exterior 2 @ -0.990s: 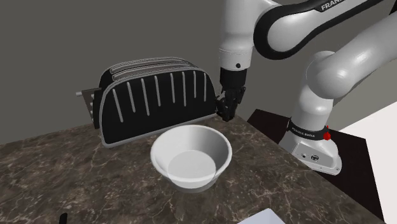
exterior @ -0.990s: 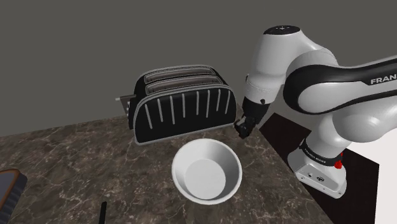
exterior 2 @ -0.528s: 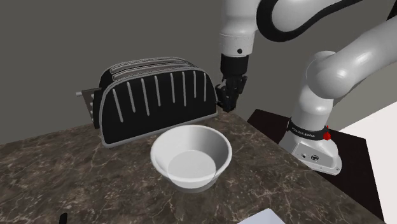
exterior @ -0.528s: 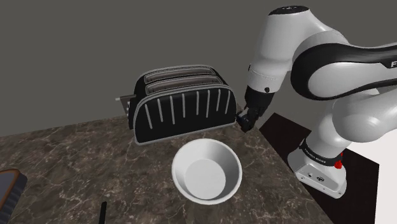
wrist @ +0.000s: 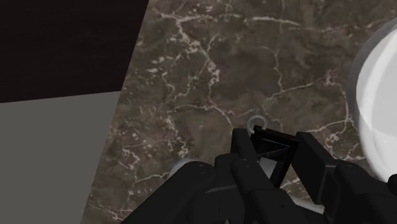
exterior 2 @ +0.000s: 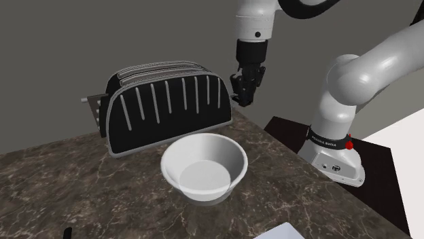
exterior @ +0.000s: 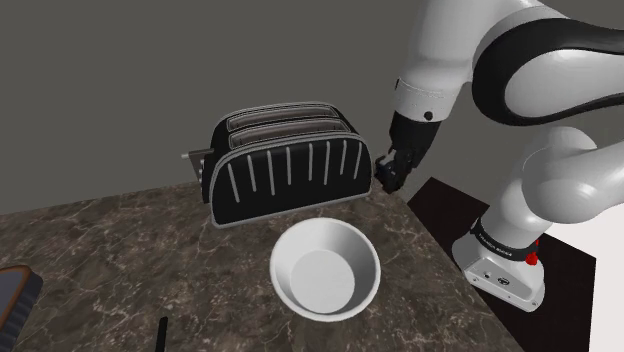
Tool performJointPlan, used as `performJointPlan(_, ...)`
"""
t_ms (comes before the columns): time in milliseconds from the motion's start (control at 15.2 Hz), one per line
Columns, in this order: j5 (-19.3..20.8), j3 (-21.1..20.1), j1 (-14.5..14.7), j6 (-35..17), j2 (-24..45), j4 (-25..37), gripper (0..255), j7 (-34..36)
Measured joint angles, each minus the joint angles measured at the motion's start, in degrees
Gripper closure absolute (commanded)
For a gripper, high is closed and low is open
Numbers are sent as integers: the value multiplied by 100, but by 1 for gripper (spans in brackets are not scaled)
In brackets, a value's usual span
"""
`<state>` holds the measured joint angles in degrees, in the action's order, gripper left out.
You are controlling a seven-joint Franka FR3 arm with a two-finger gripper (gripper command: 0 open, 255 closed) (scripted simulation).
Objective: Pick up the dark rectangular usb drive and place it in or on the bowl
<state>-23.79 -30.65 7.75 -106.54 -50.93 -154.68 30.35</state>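
The pincer [exterior: 388,172], clenched on the dark drive [wrist: 273,147] between its tips, has risen clear of the surface [exterior: 120,250]. The lift looks done, and the bowl [exterior: 296,252] waits below and beside it.

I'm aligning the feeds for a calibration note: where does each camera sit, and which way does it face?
Shoulder view: across from the stand, looking down over the counter at toaster and bowl; arm at its right.
Second exterior view: nearly the same direction, lower; arm and stand at its right.
Wrist view: at the arm's end, looking down past the jaws clasping the usb drive.
Both exterior views share toaster, bowl, stand.
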Motion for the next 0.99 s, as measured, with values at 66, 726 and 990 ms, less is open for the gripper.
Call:
performJointPlan(66, -20, -57, 2, 18, 53, 87, 255, 66)
performJointPlan(726, -229, -1507, -318, -301, 1454, 1561, 255, 1360)
performJointPlan(990, -4, -2280, -727, -389, 2202, 2398, 255, 2021)
